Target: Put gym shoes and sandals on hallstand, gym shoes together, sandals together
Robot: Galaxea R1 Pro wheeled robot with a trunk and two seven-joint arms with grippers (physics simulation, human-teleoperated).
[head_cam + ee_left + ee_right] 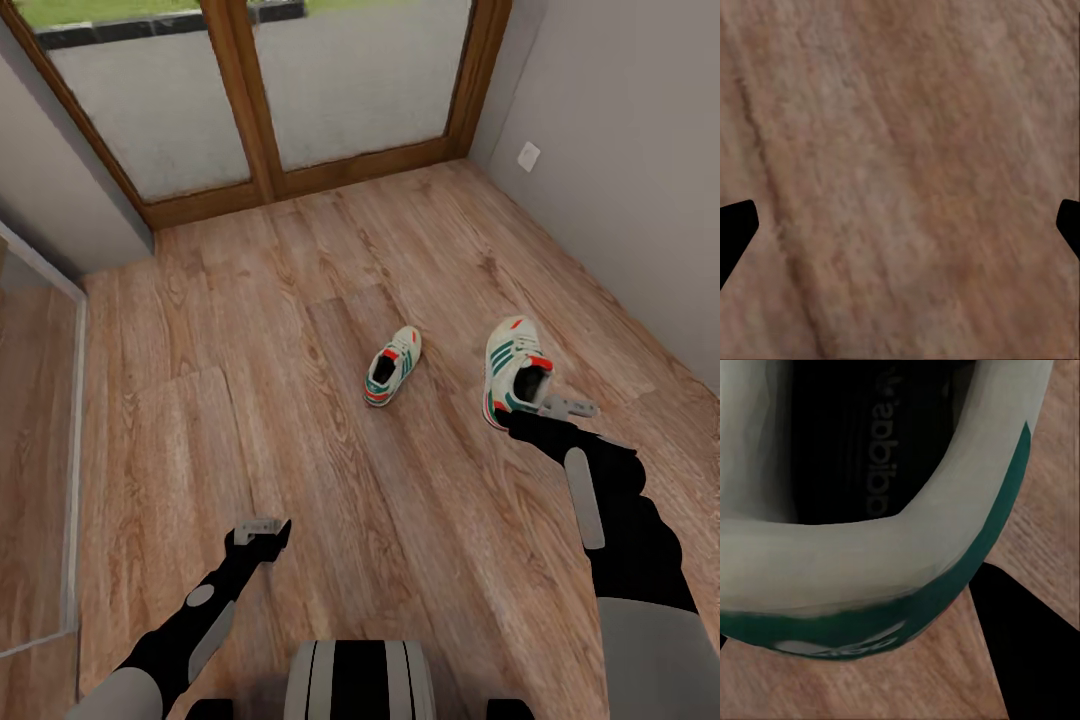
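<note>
Right tool (545, 405) holds gym shoe off the floor by its heel collar.

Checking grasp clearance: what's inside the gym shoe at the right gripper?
The gym shoe opening shows a dark insole with printed lettering, nothing else lying on it. Toward the toe the interior is dark and covered by the upper, so unknown. The right gripper sits at its heel rim.

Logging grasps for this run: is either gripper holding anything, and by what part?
The right gripper is holding the right gym shoe by the heel collar. The left gripper is open, holding nothing.
</note>
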